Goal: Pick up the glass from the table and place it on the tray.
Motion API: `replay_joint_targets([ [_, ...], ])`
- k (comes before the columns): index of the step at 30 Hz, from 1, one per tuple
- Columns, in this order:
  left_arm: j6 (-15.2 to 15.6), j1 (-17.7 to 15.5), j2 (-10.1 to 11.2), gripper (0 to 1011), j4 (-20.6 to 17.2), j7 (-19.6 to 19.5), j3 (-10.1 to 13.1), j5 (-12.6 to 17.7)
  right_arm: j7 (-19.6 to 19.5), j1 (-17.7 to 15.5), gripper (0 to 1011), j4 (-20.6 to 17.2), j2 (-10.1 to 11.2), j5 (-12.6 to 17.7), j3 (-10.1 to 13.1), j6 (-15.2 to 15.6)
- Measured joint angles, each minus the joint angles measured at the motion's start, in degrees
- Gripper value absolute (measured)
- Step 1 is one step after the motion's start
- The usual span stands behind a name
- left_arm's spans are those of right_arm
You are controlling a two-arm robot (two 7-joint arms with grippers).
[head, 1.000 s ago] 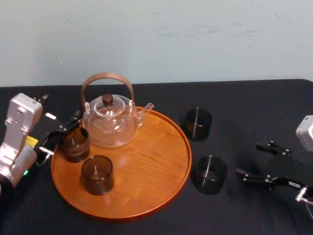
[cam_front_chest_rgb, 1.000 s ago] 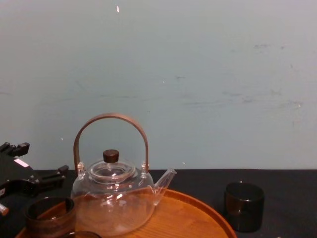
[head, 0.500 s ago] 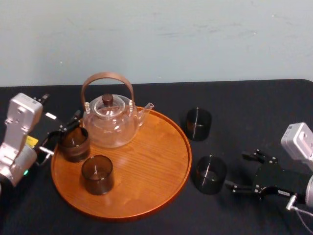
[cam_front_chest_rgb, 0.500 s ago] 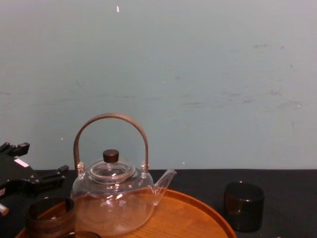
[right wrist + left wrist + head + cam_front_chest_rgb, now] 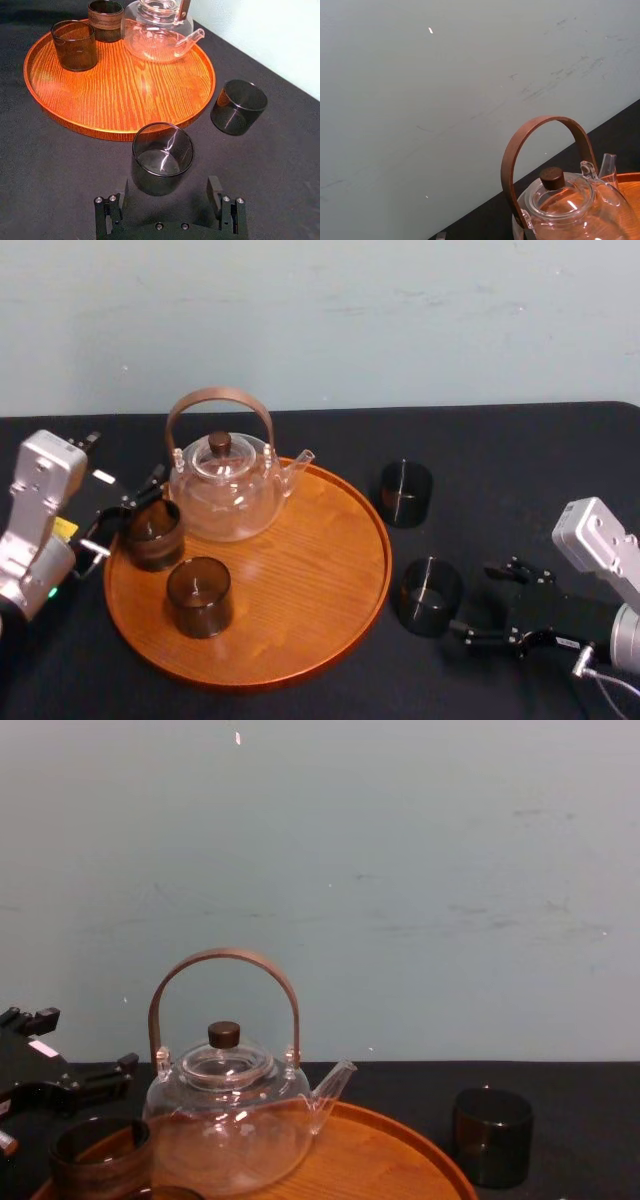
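"Dark glass (image 5: 162,157), where is it?"
"Upright on the table (image 5: 500,460), just beside the tray (image 5: 330,570). The right tool (image 5: 167,186) is almost at it, fingers apart, tips just short."
"The left tool (image 5: 122,512)?"
"Fingers apart, at the tray's left edge beside a second glass (image 5: 153,533) standing on the tray."

Head view looks down on the tray (image 5: 300,570); chest view sits low, facing the wall (image 5: 400,870); all four share the teapot (image 5: 225,495).
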Motion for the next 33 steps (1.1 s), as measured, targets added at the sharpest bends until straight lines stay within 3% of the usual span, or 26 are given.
replay_joint_targets([
  [17,0.0,0.0,0.0,1001,0.0,0.0,0.0,0.0,3.0,4.9,1002,2.6,-1.8,2.9,-2.8,4.2],
  [33,0.0,0.0,0.0,1001,0.0,0.0,0.0,0.0,2.2,8.2,1002,5.1,-3.0,5.2,-5.2,7.1],
])
